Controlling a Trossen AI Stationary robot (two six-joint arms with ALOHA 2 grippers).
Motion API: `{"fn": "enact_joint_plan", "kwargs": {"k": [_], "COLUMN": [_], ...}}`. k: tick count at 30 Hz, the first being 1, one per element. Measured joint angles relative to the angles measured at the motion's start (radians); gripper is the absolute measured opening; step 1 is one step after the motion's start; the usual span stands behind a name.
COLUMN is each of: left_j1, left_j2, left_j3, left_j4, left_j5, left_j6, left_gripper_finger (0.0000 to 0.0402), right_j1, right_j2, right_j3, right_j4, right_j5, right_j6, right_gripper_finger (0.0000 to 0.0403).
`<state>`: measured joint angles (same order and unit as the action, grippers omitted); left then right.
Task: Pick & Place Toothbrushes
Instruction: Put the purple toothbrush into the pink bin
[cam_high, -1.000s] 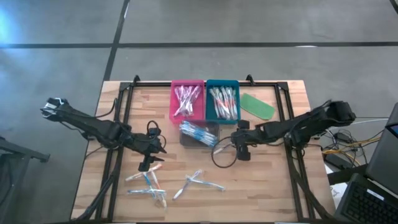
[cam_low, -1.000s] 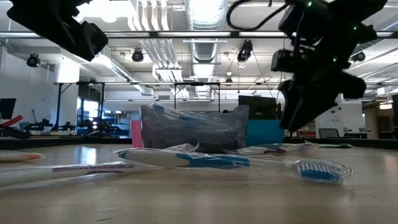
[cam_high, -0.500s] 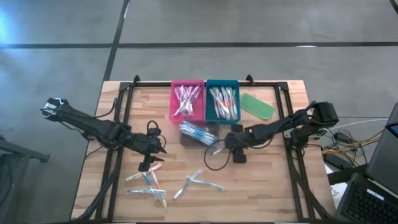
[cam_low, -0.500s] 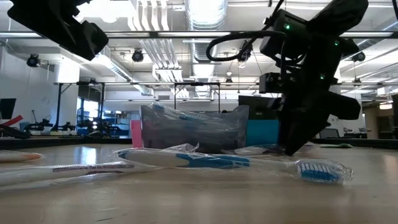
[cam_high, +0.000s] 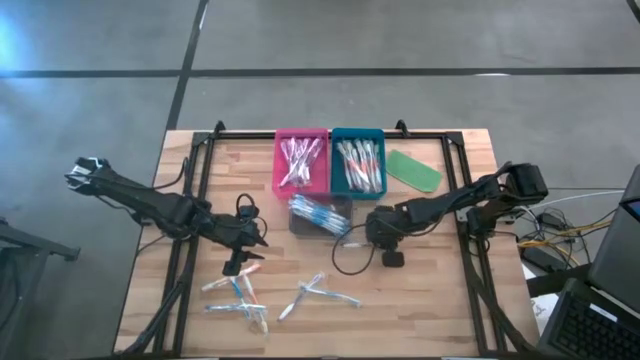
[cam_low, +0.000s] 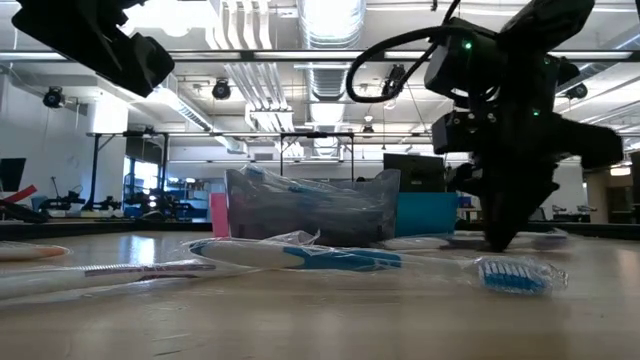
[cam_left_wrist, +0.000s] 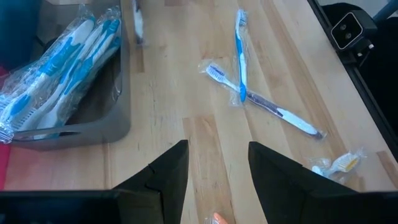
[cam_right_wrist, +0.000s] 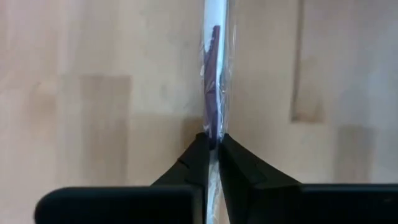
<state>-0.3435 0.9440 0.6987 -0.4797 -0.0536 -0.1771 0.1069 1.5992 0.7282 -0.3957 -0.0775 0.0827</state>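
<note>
My right gripper (cam_high: 366, 236) stands tipped steeply down at the table's middle right, shut on a clear-wrapped toothbrush with a purple handle (cam_right_wrist: 214, 93) that lies on the wood. My left gripper (cam_left_wrist: 217, 177) hangs open above the table at the middle left and holds nothing. Loose wrapped toothbrushes (cam_high: 320, 292) (cam_high: 237, 292) lie flat near the front edge. A grey tray (cam_high: 321, 215) holds blue toothbrushes; a pink tray (cam_high: 300, 160) and a teal tray (cam_high: 357, 163) behind it hold more. My right gripper pinches the wrapped toothbrush's purple handle part (cam_right_wrist: 213, 132) between its two fingers (cam_right_wrist: 194, 163), one on each long side. The fingers come from above, pointing steeply down. The toothbrush (cam_low: 535, 238) lies on the table and reaches away past the fingertips.
A flat green oblong piece (cam_high: 413, 170) lies right of the teal tray. A black frame (cam_high: 455, 150) runs round the work area. A blue toothbrush (cam_low: 380, 260) lies close to the low camera. Bare wood shows at the front right.
My right gripper has sunk toward the table, tipped more steeply down, moved a little toward the front edge, and shut on the purple-handled toothbrush, which stays on the wood.
</note>
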Motion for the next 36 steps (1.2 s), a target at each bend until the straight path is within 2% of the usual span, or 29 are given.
{"fn": "enact_joint_plan", "kwargs": {"k": [5, 12, 18, 21, 26, 36], "left_j1": [0.0, 0.0, 0.0, 0.001, 0.002, 0.022], "left_j2": [0.0, 0.0, 0.0, 0.0, 0.0, 0.036], "left_j3": [0.0, 0.0, 0.0, 0.0, 0.0, 0.0], "left_j4": [0.001, 0.017, 0.081, 0.123, 0.196, 0.327], "left_j5": [0.0, 0.0, 0.0, 0.0, 0.0, 0.002], "left_j6": [-0.005, -0.049, -0.068, -0.114, -0.178, -0.208], "left_gripper_finger": [0.0171, 0.0171, 0.0171, 0.017, 0.017, 0.0169], "right_j1": [0.023, 0.118, 0.237, 0.296, 0.37, 0.437], "right_j2": [-0.029, -0.104, -0.163, -0.169, -0.156, -0.061], "right_j3": [-0.003, -0.007, -0.004, 0.021, 0.112, 0.346], "right_j4": [-0.052, -0.084, -0.064, -0.064, -0.058, -0.048], "right_j5": [-0.048, -0.046, 0.016, 0.131, 0.413, 0.956], "right_j6": [-0.01, -0.046, -0.22, -0.303, -0.412, -0.882], "right_gripper_finger": [0.0015, 0.0013, 0.0013, 0.0013, 0.0013, 0.0013]}}
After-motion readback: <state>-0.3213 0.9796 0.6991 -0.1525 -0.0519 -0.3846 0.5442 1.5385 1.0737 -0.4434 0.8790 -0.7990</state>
